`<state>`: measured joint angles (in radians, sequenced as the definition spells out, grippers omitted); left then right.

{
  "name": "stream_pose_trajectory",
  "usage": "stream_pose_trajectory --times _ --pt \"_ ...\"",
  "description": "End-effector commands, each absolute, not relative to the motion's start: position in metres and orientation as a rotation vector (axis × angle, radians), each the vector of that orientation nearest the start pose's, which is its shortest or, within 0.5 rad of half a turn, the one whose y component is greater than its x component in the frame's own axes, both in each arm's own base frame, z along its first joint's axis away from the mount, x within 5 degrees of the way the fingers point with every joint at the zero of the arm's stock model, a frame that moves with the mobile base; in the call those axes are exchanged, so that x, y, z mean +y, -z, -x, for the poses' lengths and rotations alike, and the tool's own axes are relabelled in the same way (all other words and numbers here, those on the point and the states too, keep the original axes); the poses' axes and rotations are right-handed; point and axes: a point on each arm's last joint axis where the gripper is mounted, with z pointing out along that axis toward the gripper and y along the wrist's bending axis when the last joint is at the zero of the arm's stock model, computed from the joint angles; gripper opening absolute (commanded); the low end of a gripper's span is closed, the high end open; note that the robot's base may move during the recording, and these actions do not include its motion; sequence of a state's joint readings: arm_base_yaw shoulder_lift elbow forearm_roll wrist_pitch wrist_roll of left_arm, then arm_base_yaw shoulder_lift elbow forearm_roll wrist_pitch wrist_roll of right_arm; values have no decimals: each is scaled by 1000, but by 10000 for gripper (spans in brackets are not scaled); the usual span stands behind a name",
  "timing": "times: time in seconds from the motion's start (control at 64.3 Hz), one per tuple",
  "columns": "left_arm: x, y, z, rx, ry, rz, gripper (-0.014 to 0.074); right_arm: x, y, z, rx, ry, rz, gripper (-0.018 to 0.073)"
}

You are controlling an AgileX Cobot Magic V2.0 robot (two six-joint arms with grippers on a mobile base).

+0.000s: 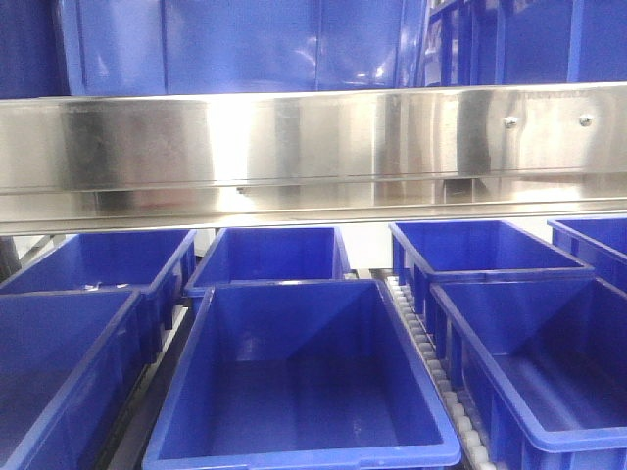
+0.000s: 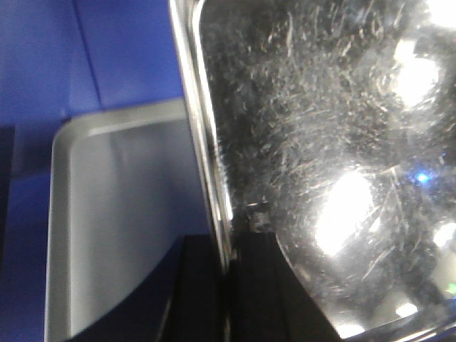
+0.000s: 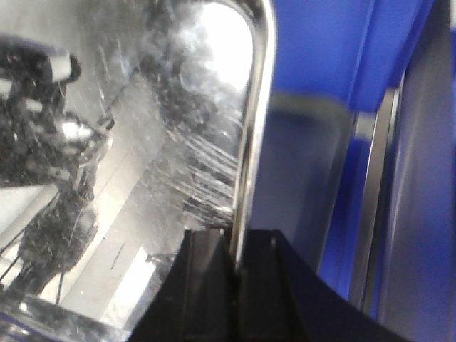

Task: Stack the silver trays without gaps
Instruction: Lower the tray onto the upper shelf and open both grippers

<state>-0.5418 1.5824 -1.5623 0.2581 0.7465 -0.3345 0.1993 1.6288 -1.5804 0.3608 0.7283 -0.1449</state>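
Note:
In the left wrist view, my left gripper (image 2: 229, 246) is shut on the thin rolled rim of a silver tray (image 2: 320, 142), whose scratched mirror face fills the right side. A second silver tray (image 2: 121, 214) lies lower on the left, showing a dull grey inside. In the right wrist view, my right gripper (image 3: 239, 246) is shut on the rim of the held silver tray (image 3: 142, 142), with the other silver tray (image 3: 303, 178) below it to the right. The front view shows neither trays nor grippers.
Blue plastic bin walls (image 2: 107, 57) (image 3: 320, 50) surround the trays. In front, several open blue bins (image 1: 304, 382) stand in rows below a long brushed-steel band (image 1: 313, 137), with more blue bins (image 1: 235, 44) above it. A roller strip (image 1: 426, 352) runs between the bins.

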Motion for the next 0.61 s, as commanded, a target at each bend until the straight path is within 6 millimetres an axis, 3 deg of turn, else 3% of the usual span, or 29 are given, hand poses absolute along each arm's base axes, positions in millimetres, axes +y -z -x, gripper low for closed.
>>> stream_pose_trajectory --times 0.0,0.311,0.591 --pt "-174 -381 -325 2204 117 -389 -20 93 -376 -368 2236 -419 223 -78" --pt "-184 -342 -346 2302 30 -433 -20 100 -341 -391 2308 -422 211 -78" --pt "-183 -339 -349 2294 -7 -452 -20 115 -317 -402 2341 -432 233 -78"
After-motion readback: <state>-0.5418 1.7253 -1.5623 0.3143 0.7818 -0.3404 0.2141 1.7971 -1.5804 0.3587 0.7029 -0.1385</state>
